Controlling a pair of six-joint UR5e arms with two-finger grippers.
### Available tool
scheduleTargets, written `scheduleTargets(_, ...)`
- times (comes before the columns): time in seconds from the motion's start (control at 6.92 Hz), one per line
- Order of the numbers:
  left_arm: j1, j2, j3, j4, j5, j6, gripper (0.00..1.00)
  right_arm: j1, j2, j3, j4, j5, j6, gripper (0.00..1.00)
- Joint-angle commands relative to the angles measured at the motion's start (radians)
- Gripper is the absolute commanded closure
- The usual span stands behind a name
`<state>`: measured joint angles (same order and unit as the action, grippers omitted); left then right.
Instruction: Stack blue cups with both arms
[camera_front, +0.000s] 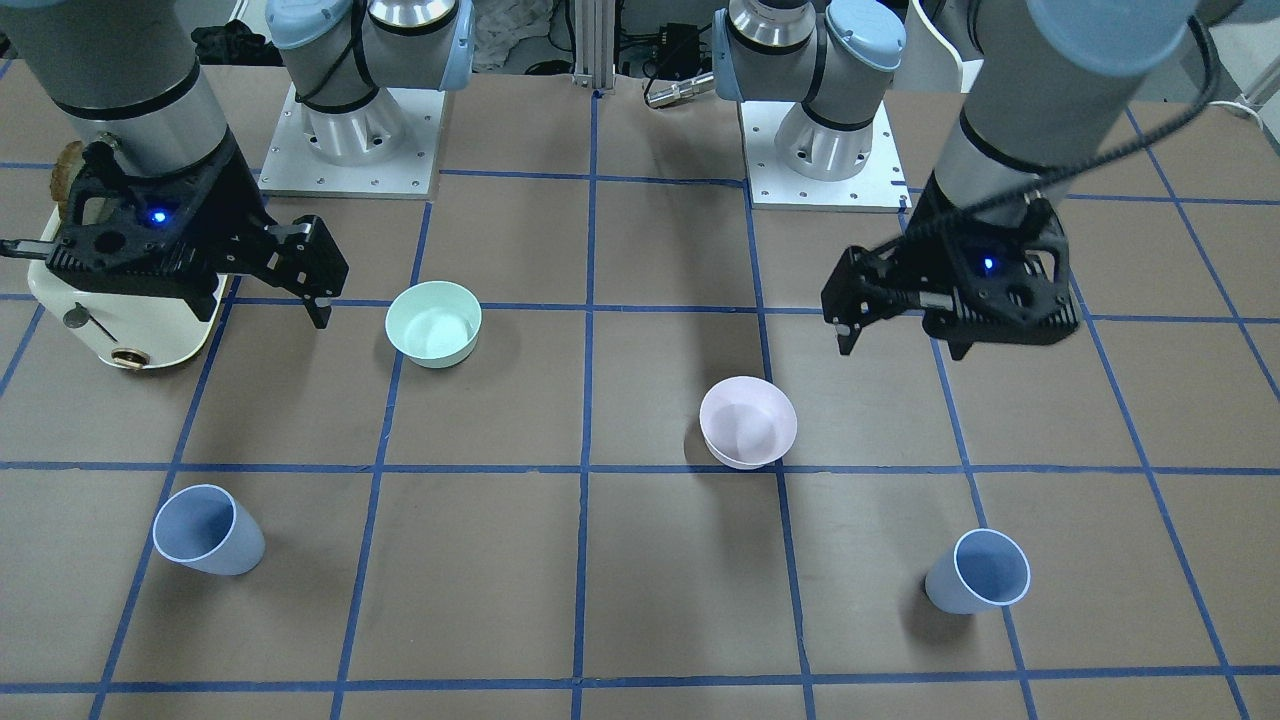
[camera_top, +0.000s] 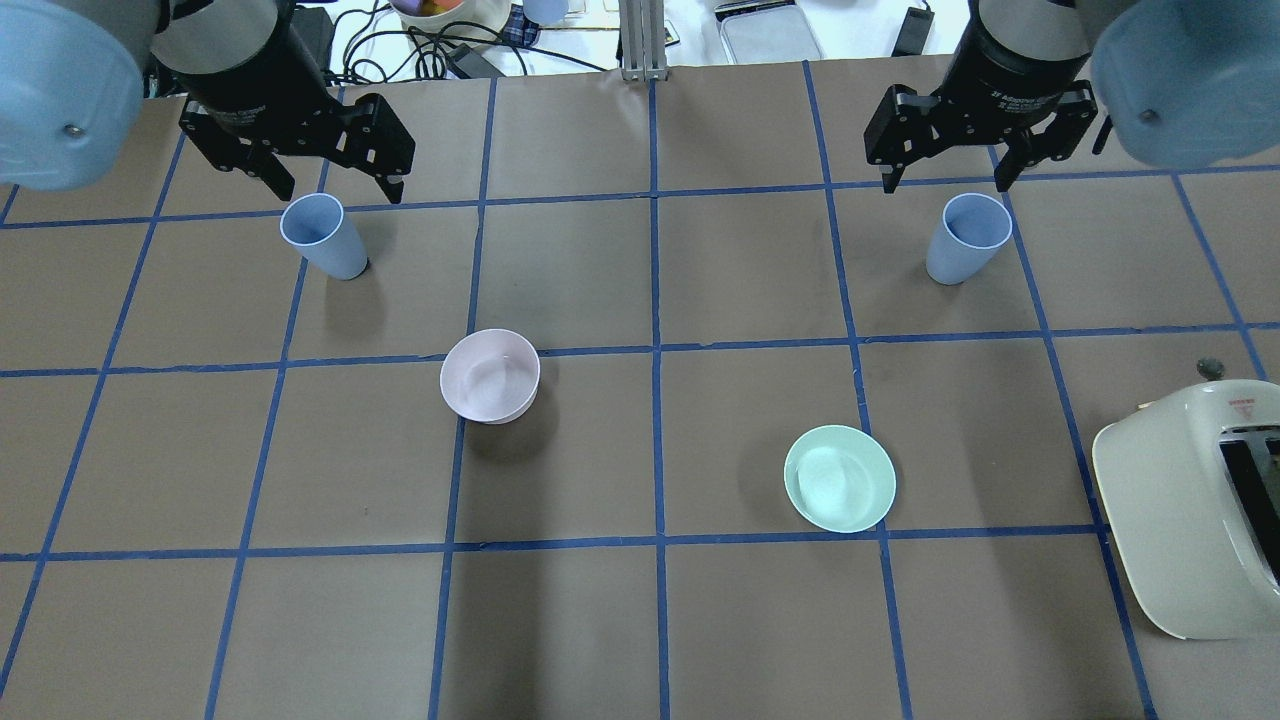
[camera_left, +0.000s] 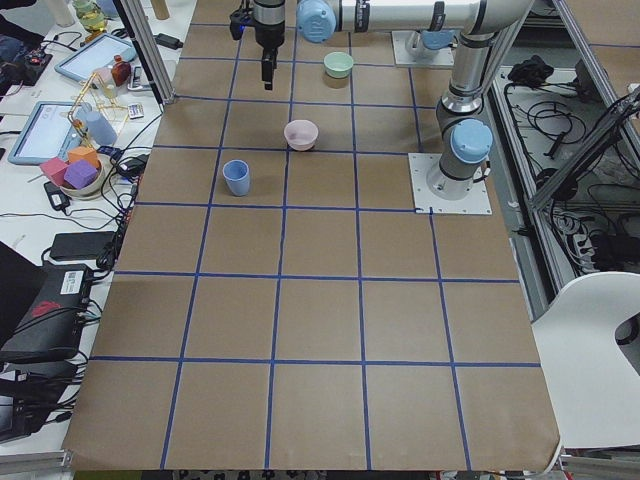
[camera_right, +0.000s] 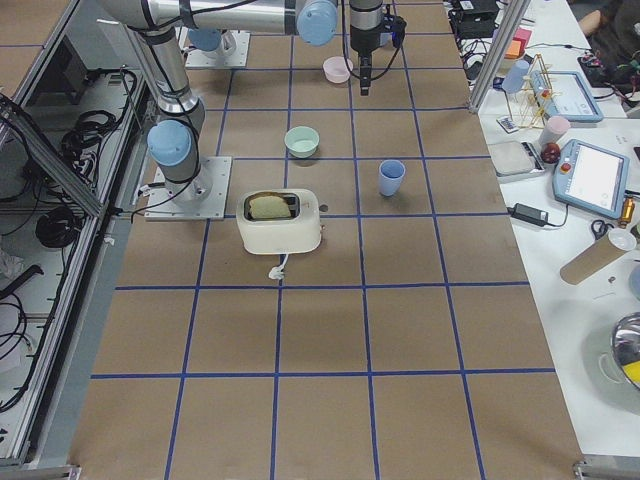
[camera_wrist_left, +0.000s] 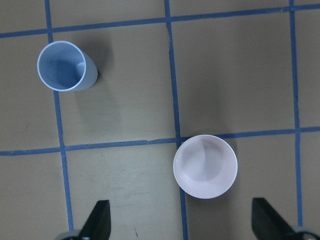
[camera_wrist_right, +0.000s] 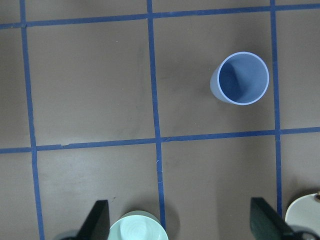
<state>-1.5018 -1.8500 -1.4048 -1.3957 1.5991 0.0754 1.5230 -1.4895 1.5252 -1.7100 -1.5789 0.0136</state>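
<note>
In the upper left of the overhead view: a blue cup (camera_top: 322, 235), upright, mouth up, just below the left gripper (camera_top: 340, 192), spread wide and holding nothing. In the upper right: the other blue cup (camera_top: 966, 238), upright too, just beneath the right gripper (camera_top: 946, 185), equally wide and empty. Lower, toward the middle of the frame: pink bowl (camera_top: 490, 376) and mint bowl (camera_top: 840, 478), well apart from both cups. Looks like thin, light, fairly stiff plastic, probably smooth and a little slippery, though hard to judge the finish from here. Tapers toward the base, so calls for a grip across the upper body, one finger either side. Tips easily if nudged off-centre. Needs only a gentle squeeze.
</note>
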Motion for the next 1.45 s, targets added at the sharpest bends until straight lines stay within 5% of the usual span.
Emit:
scheduleTargets(0.0, 0.099, -0.196, 0.020, 0.110, 0.016, -0.002, 0.00, -0.041, 0.093, -0.101, 0.039, -0.013, -0.018, 0.00)
scheduleTargets(0.14, 0.112, -0.242, 0.020, 0.165, 0.015, 0.007, 0.04, -0.056, 0.112, -0.123, 0.042, -0.012, -0.052, 0.00)
scheduleTargets(0.58, 0.112, -0.288, -0.014, 0.185, 0.007, 0.010, 0.51, -0.164, 0.217, -0.128, -0.008, 0.004, -0.176, 0.00)
scheduleTargets(0.87, 0.110, -0.301, -0.026, 0.231, 0.013, 0.018, 1.00, -0.228, 0.303, -0.119, -0.095, 0.008, -0.292, 0.00)
scheduleTargets(1.3, 0.024, -0.211, -0.010, 0.206, 0.010, 0.038, 1.00, -0.236, 0.344, -0.109, -0.121, 0.013, -0.291, 0.00)
